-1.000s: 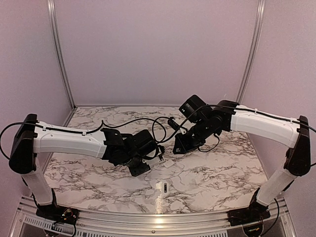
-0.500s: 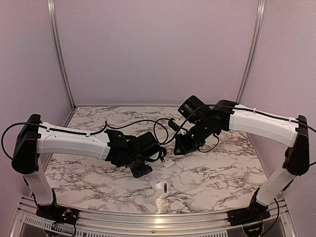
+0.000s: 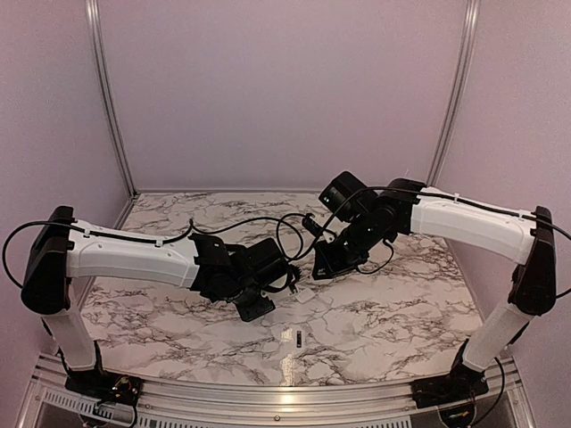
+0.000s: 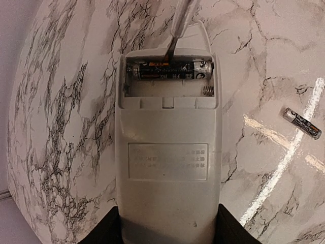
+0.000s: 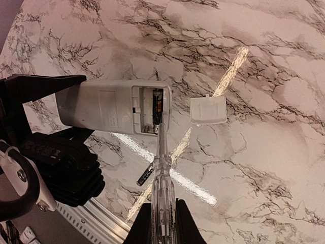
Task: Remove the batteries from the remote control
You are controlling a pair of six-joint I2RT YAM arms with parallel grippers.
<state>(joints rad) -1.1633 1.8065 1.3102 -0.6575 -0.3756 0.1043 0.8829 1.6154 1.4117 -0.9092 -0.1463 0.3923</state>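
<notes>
My left gripper is shut on the near end of the white remote control, back side up, compartment open. One dark battery lies in the far slot; the near slot shows only its spring. A second battery lies loose on the table, also in the right wrist view and the top view. My right gripper is shut on a clear pale rod; its tip sits at the middle of the battery in the compartment. In the top view the two grippers meet mid-table.
The small white squarish cover lies on the marble table just beyond the remote's open end. Black cables loop between the two wrists. A metal rail runs along the table's near edge.
The left arm has shifted slightly with the remote still held. The right gripper has stayed at the remote's open end.
</notes>
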